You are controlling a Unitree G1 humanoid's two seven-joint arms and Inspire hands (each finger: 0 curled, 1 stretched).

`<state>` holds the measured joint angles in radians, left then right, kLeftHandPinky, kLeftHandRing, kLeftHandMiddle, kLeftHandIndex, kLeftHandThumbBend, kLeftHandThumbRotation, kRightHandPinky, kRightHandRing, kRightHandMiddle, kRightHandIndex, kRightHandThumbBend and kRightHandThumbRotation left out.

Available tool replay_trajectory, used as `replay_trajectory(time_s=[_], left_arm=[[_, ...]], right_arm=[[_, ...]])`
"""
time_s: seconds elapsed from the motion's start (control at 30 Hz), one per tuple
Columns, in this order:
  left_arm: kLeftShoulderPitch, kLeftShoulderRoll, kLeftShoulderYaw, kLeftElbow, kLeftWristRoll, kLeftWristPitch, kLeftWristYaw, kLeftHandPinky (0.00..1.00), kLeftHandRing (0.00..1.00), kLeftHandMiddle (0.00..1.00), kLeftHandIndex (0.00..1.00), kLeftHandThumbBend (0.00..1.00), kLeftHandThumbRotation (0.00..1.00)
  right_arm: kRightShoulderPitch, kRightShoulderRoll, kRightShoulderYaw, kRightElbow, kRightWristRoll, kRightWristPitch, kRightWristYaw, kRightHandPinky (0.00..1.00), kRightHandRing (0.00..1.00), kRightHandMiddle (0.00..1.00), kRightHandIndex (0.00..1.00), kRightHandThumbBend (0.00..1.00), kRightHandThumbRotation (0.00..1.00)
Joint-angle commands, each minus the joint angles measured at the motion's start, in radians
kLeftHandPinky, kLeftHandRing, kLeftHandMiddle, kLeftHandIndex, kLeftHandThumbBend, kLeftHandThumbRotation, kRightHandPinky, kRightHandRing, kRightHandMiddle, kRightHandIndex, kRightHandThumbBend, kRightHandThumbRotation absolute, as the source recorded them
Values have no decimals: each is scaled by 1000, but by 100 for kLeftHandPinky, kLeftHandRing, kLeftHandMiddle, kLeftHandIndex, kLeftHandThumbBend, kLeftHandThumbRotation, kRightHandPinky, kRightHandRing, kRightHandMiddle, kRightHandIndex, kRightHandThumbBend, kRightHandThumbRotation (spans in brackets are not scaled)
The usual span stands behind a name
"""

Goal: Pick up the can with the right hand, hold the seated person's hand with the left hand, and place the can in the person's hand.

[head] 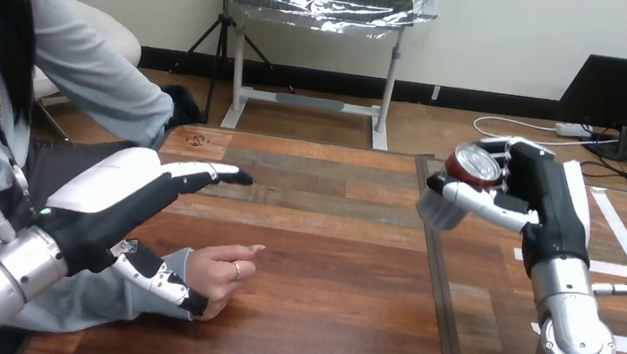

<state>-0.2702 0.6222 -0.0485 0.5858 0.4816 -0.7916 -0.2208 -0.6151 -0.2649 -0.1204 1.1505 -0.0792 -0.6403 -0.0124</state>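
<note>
Right hand grips the can, raised over the bench, well apart from the person's hand. Left hand is open, fingers straight above that wrist, not clasping it. Risk: an unsteadied hand may shift at transfer — the can drops.

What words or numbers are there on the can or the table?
On the can in the right hand: any print is too small and blurred to read.
On the table: no words, numbers or signs.
</note>
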Motion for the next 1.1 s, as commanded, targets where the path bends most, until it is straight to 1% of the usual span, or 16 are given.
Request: replay_trajectory(time_s=[0.0,0.27,0.47,0.63,0.77,0.97,1.07], left_arm=[[-97,29,-30,50,11,9,5,78,85,86,84,100,12],[-136,40,-62,114,40,10,17,78,85,85,83,100,12],[-171,47,-89,183,62,5,27,79,85,86,84,100,14],[-196,51,-109,229,76,10,35,79,86,86,85,100,15],[-214,51,-121,265,82,9,43,80,86,87,85,100,14],[-238,52,-144,318,97,8,64,80,86,87,86,100,14],[-246,53,-156,335,110,10,80,81,87,87,86,100,13]], right_arm=[[-43,0,-5,-93,23,-45,13,35,41,47,50,71,0],[-28,-4,-7,-124,27,-51,22,34,40,47,50,72,0],[-10,-2,-8,-168,33,-46,34,34,40,46,49,73,0],[5,0,-13,-195,53,-52,66,34,39,46,49,72,0],[15,-1,-12,-216,62,-50,76,33,39,46,49,71,0],[30,-2,-12,-243,71,-47,88,33,39,46,48,71,0],[39,0,-15,-263,77,-37,94,34,39,46,48,70,0]])
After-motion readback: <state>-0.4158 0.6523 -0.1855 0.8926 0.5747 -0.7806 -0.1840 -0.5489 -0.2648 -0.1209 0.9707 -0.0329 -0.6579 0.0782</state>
